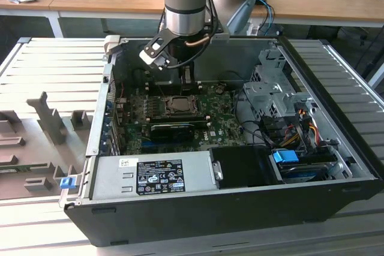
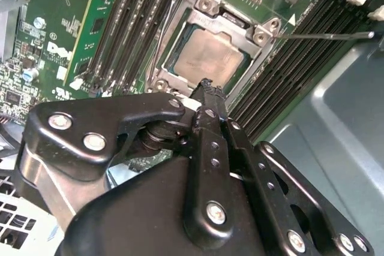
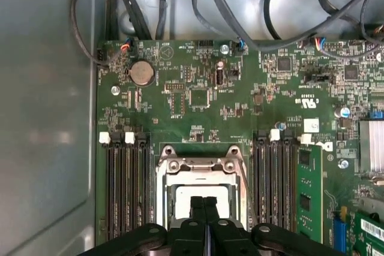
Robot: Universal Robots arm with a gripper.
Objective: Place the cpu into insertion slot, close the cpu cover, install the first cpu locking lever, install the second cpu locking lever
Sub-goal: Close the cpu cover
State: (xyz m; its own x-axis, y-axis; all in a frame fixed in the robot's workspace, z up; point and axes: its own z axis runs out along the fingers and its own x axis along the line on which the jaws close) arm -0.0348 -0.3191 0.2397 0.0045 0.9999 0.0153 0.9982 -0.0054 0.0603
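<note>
One cpu [image 2: 207, 58], seated beneath lowered cpu cover [image 2: 252, 58]. One pincer [image 2: 207, 84], fingers pressed together, holding nothing, just above that cover.

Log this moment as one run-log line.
cpu: framed by cover window | cpu cover: down over cpu | tool: shut, empty, at cover's edge | thin lever rod: jutting out beside cover

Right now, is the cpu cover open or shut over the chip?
Shut. The cpu cover lies flat, framing the cpu, whose pale top shows through its window in both wrist views.
</note>
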